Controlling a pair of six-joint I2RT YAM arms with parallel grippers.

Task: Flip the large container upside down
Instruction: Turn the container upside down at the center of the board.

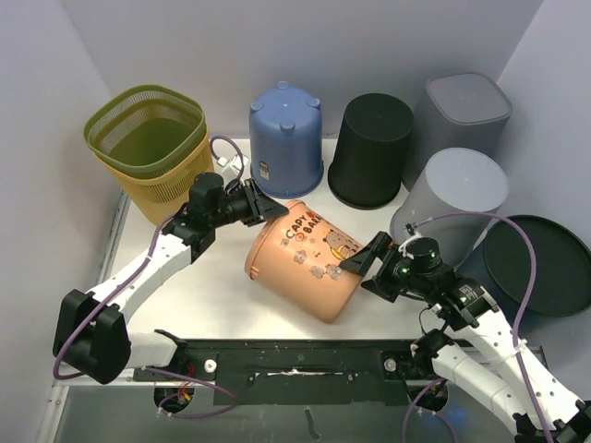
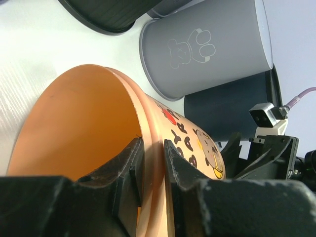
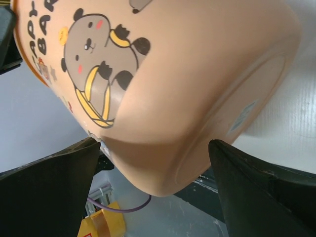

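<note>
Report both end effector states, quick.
Left end effector: closed, pinching the rim of the orange container.
Right end effector: open, straddling the orange container's base; whether it presses on it cannot be told.

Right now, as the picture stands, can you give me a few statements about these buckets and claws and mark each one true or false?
1. The orange capybara container is tipped on its side, neither upright nor upside down. True.
2. The left gripper pinches that container's rim, one finger inside and one outside. True.
3. The right gripper is clamped shut on the blue container. False: it is open, its fingers spread on either side of the orange container's base.
4. The green mesh basket stands upside down. False: it is upright, opening upward, nested in the yellow mesh basket.
5. The blue container stands bottom up. True.
</note>
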